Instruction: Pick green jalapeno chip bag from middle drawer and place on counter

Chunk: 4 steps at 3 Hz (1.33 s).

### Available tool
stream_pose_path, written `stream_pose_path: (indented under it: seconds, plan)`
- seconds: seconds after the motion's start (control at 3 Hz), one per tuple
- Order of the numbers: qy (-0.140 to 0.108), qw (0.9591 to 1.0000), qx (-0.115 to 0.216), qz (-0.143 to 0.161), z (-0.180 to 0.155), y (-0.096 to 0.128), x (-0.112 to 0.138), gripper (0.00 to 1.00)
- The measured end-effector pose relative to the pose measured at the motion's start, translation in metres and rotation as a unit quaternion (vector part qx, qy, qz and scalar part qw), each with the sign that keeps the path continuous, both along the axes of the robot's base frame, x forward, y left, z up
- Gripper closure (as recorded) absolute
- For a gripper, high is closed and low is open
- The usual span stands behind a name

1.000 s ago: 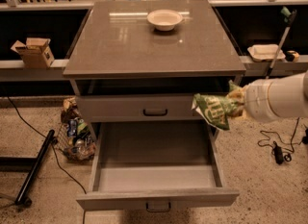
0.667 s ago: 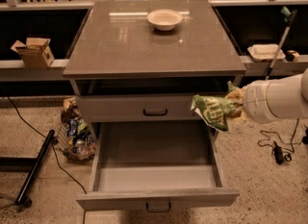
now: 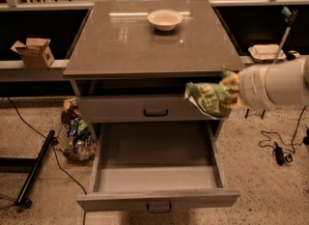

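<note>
Nearest you: middle drawer (image 3: 157, 180), pulled open, no bag in its tray; count the pick as done. Next: claw (image 3: 231, 93), at right, closed on the green jalapeno chip bag (image 3: 208, 98), which hangs in the air before the upper drawer front (image 3: 140, 108), just below the slab's edge. Farthest: counter (image 3: 120, 40), carrying a white bowl (image 3: 165, 19); you have the lift and placing left.
</note>
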<state>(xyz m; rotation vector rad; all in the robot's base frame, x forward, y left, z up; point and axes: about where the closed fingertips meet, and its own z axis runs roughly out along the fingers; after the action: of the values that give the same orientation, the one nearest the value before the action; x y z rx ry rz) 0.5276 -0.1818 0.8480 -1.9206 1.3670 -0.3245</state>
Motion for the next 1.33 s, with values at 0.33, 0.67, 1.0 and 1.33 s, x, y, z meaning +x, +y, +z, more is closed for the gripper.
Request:
stream_pose_path:
  seconds: [0.33,0.67,1.0,1.33]
  plan:
    - [-0.084,0.9939,0.003,0.072,0.075,0.055,0.023,1.0]
    - [-0.133,0.9808,0.032,0.139,0.129,0.117,0.047,1.0]
    - [-0.128,0.9817,0.029,0.138,0.126,0.122,0.053,1.0]
    - [-0.116,0.984,0.028,0.132,0.112,0.124,0.097,1.0]
